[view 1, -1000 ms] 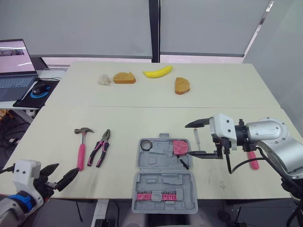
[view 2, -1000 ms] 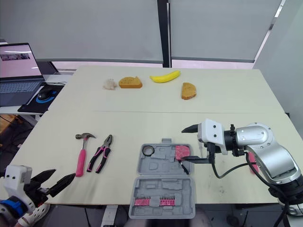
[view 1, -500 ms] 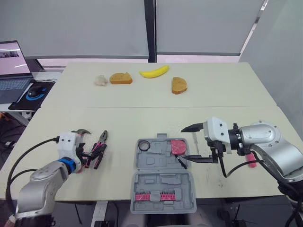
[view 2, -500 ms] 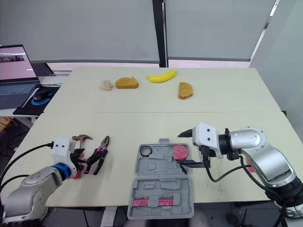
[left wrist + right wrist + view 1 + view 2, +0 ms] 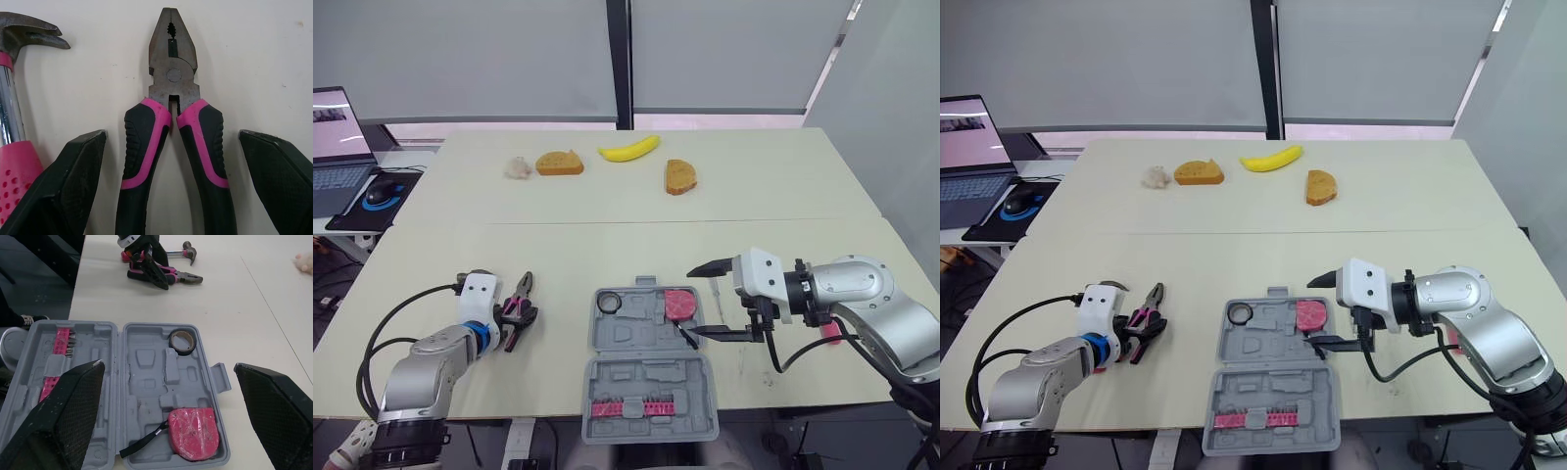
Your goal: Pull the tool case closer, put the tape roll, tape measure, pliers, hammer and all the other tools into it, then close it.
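The grey tool case (image 5: 646,364) lies open near the table's front edge. In it are a black tape roll (image 5: 611,304), a pink tape measure (image 5: 680,305) and, in the lid, a pink bit strip (image 5: 636,407). Pink-handled pliers (image 5: 171,127) lie flat left of the case, with the hammer (image 5: 12,93) beside them. My left gripper (image 5: 171,181) is open, its fingers (image 5: 63,186) straddling the pliers' handles. My right gripper (image 5: 695,304) hangs open over the case's right side, above the tape measure. A pink-handled tool (image 5: 830,333) lies partly hidden behind my right arm.
A banana (image 5: 628,149), two bread pieces (image 5: 558,163) (image 5: 679,176) and a white lump (image 5: 517,167) lie along the table's far side. A laptop (image 5: 333,127) and a mouse (image 5: 374,192) sit on a side desk at the left. A thin tool (image 5: 718,292) lies right of the case.
My left arm has come up from the table's front edge to the pliers, and its open fingers now straddle the handles. The right gripper has barely moved. The camera has shifted.
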